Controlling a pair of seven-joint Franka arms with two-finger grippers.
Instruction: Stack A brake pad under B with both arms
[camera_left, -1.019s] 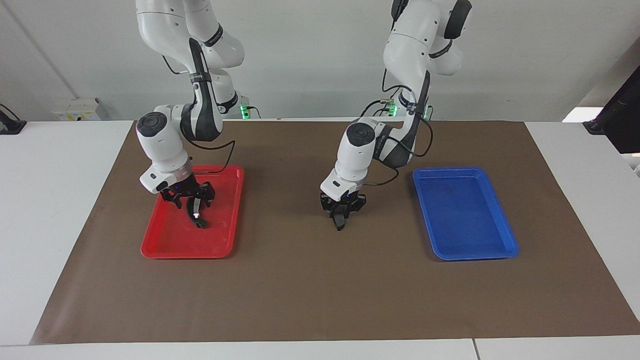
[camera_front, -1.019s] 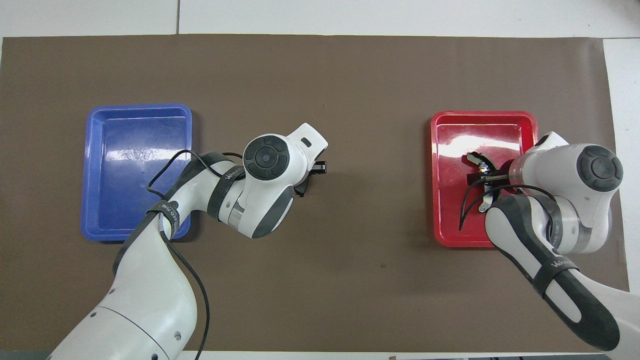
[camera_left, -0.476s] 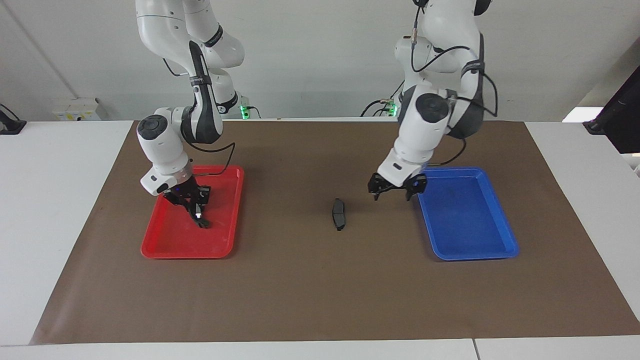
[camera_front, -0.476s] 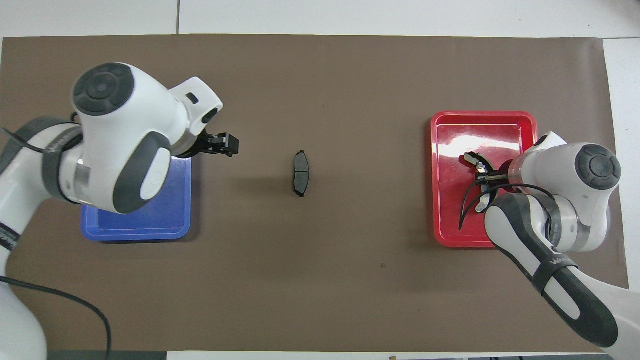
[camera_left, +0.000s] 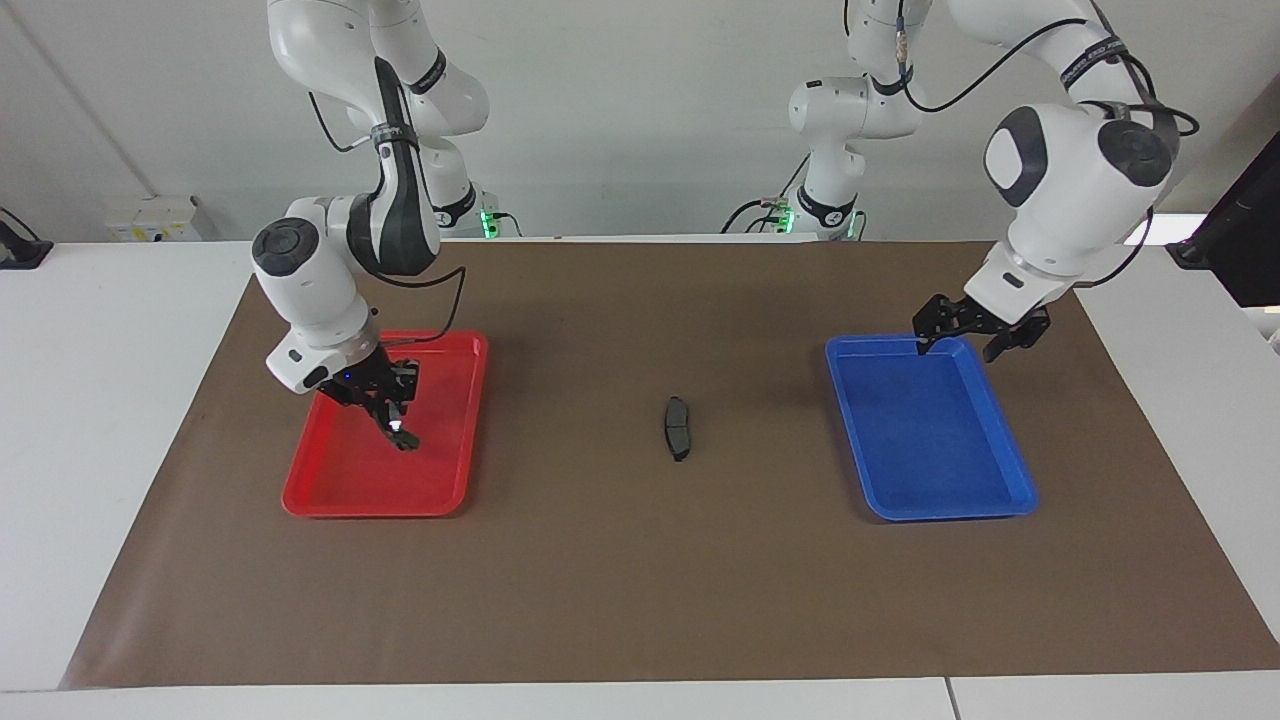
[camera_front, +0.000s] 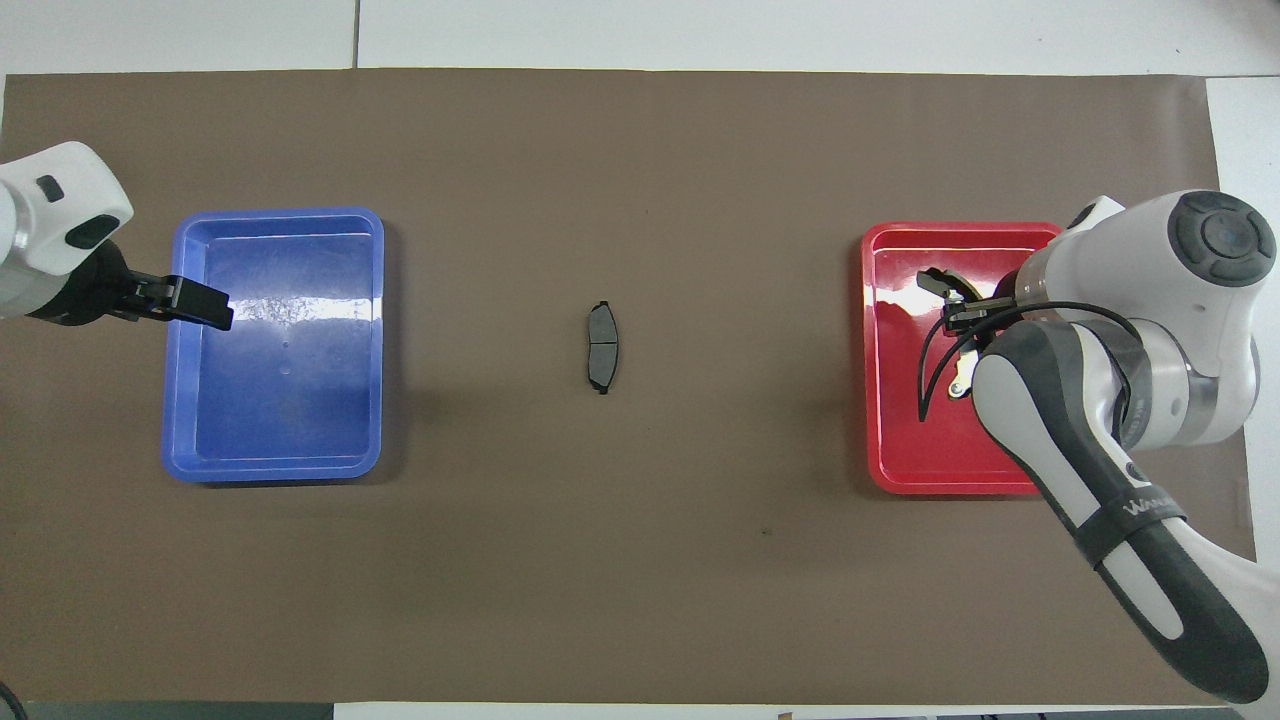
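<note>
A brake pad (camera_left: 677, 428) lying on the brown mat (camera_left: 640, 580) at frame centre, right gripper (camera_left: 385, 408) pinching B (camera_left: 400, 436) over the red tray (camera_left: 340, 500) at left, left gripper (camera_left: 978, 335) spread above the blue tray at right.

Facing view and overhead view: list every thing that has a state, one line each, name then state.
A brake pad: lying flat on the brown mat, between the trays, free of both hands.
B: gripped by the right hand, over the red tray.
Red tray: under B.
Blue tray: nothing in it.
Right hand: shut on B.
Left hand: open, raised over the blue tray.
</note>
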